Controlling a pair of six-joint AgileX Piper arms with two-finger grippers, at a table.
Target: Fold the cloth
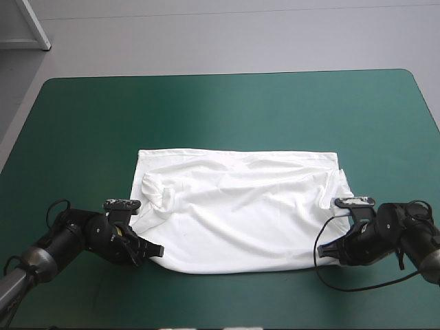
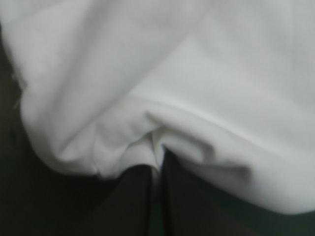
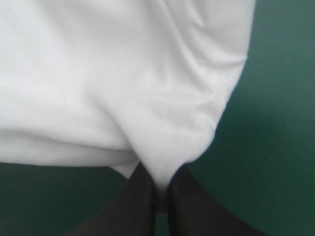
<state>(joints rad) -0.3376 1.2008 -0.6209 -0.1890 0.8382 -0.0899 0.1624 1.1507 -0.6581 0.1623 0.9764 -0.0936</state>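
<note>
The white T-shirt (image 1: pixel 237 210) lies spread on the teal-green cover, wrinkled, sleeves folded inward. My left gripper (image 1: pixel 152 251) is low at its near left corner, shut on the T-shirt. In the left wrist view the black fingers (image 2: pixel 135 196) meet with a pinch of T-shirt (image 2: pixel 147 88) cloth between them. My right gripper (image 1: pixel 328 251) is at the near right corner, shut on the T-shirt. Its fingers (image 3: pixel 140 201) in the right wrist view pinch a peak of the T-shirt (image 3: pixel 123 83).
The teal-green cover (image 1: pixel 227 110) lies bare beyond the T-shirt up to the table's far edge. Bare cover (image 1: pixel 227 295) also runs along the near edge in front of the T-shirt.
</note>
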